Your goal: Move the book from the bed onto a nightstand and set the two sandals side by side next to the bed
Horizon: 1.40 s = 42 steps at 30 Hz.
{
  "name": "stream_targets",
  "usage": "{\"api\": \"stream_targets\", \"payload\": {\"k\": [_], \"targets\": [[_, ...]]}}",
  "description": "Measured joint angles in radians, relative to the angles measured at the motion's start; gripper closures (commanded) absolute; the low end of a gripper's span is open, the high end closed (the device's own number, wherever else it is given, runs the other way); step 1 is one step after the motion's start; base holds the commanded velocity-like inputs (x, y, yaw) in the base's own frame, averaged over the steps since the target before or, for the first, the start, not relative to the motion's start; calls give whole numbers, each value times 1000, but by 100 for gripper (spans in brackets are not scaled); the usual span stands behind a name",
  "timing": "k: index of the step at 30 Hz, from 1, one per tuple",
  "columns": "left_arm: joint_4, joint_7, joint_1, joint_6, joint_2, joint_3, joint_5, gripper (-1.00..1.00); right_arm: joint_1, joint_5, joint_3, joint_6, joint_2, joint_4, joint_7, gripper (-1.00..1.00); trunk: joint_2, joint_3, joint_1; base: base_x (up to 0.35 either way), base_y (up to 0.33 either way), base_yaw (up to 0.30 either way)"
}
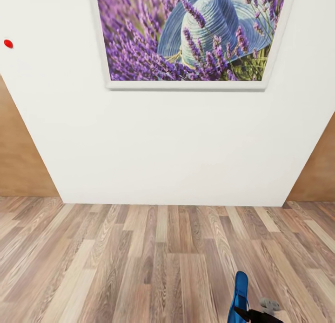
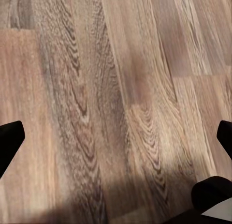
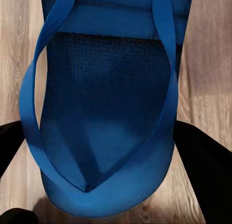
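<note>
One bright blue sandal (image 1: 240, 292) hangs over the wood floor at the lower right of the head view, with my right gripper (image 1: 247, 312) shut on its lower end. In the right wrist view the sandal (image 3: 104, 103) sits strap side up between two black fingers (image 3: 205, 175), its thin toe straps facing the camera. My left gripper (image 2: 116, 139) is open over bare floor planks, nothing between its fingertips. The book, the bed and the nightstand are out of view.
A white wall (image 1: 177, 141) stands straight ahead with the purple lavender picture (image 1: 190, 34) hung high. Brown walls flank it at the left (image 1: 18, 151) and right (image 1: 318, 171). Wood-plank floor (image 1: 116, 258) lies between me and the wall.
</note>
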Motion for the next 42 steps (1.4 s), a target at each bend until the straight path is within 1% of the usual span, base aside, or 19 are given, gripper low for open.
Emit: {"api": "stream_targets", "payload": {"k": [42], "targets": [[0, 0, 0, 0, 0, 0, 0, -100, 0, 0, 0, 0, 0, 0, 0, 100, 0, 0, 0, 320, 0, 0]]}}
